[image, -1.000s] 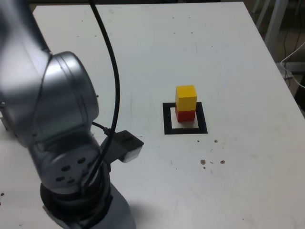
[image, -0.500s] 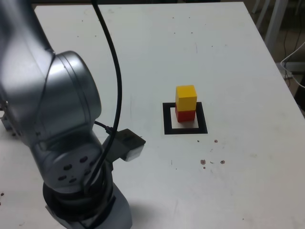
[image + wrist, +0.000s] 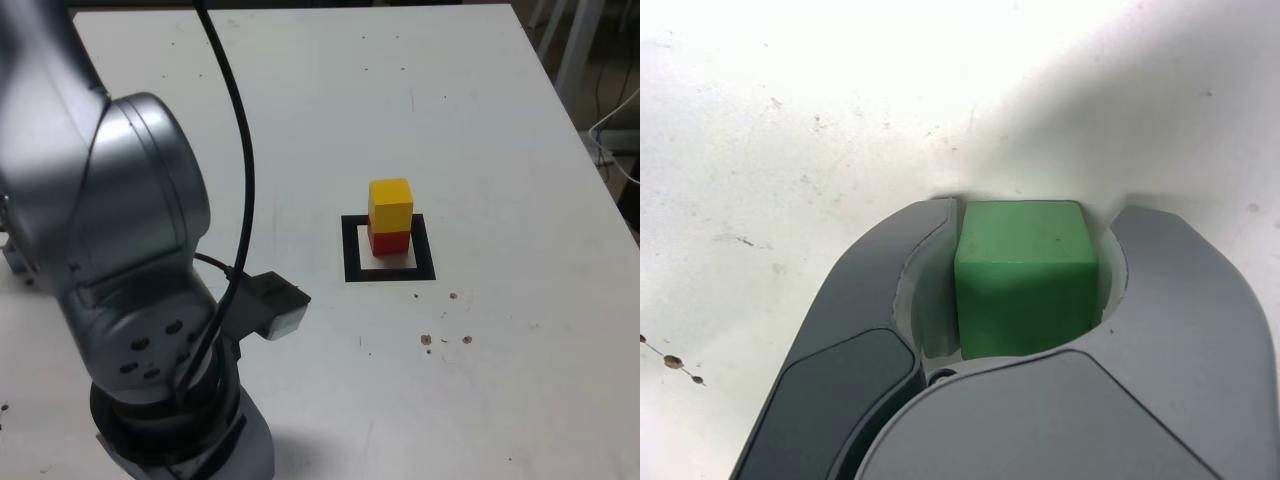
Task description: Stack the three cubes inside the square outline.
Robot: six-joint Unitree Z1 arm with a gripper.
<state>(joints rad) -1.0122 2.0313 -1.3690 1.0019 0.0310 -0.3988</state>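
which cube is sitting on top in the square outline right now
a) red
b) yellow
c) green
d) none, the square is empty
b: in the exterior view the yellow cube rests directly on the red cube inside the square outline, while the green cube is elsewhere, clamped between the jaws of the gripper in the wrist view.

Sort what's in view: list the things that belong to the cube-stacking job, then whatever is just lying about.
Job:
green cube, clamped in the gripper
yellow cube, sitting on the red cube
square outline

Lying about:
dark specks on the table
white frame beyond the table
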